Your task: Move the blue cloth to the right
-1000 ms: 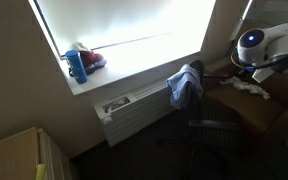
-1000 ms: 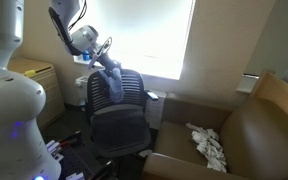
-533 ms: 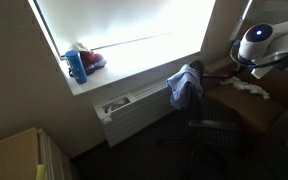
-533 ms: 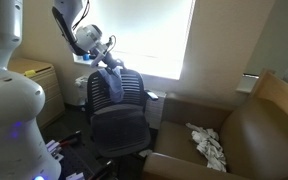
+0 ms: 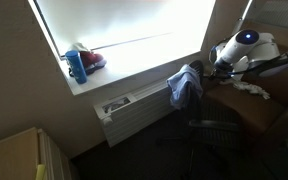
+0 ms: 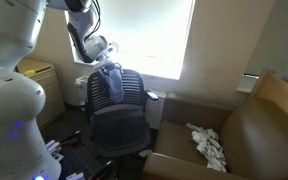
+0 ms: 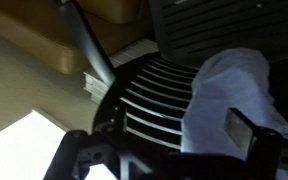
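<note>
Blue cloth (image 7: 234, 95) hangs draped over the top of the black slatted office chair (image 7: 149, 100), filling the right of the wrist view. The Robotiq gripper (image 7: 164, 142) hovers just above it, jaws spread wide, gripping nothing. In an exterior view the gripper (image 6: 108, 50) sits upper left of centre, directly over the cloth (image 6: 109, 82). Lower right, a crumpled white cloth (image 6: 209, 147) lies on the brown armchair (image 6: 259, 125). Farther back, a blue bottle (image 5: 77, 66) stands on the bright windowsill (image 5: 134, 62).

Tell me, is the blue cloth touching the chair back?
Touching. In an exterior view the blue cloth hangs draped over the top of the chair back; the wrist view also shows it lying on that back.
</note>
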Available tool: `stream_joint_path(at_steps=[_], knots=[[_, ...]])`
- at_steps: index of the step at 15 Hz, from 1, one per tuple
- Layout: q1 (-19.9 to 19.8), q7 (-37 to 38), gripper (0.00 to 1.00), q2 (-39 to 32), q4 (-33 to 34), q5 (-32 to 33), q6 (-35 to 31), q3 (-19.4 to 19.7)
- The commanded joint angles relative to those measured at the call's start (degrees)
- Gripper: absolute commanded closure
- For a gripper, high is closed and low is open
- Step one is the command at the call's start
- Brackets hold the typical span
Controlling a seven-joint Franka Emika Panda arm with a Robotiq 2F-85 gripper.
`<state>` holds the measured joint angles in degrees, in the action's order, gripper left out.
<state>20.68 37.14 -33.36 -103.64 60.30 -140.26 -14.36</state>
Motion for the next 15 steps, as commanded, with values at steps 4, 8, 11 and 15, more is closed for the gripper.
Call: stream_joint_path(at_steps=[4, 8, 11, 15], knots=[[3.94, -4.88, 0.0, -3.61, 3.25, -5.75, -0.24, 2.69], [-1.61, -19.13, 0.0, -7.26, 3.04, -10.57, -16.01, 1.21], [-8.13, -31.8, 0.0, -13.49, 5.82, -16.88, -20.09, -5.1], [-8.64, -44.81, 0.0, -19.08, 10.48, -30.57, -13.82, -6.67]])
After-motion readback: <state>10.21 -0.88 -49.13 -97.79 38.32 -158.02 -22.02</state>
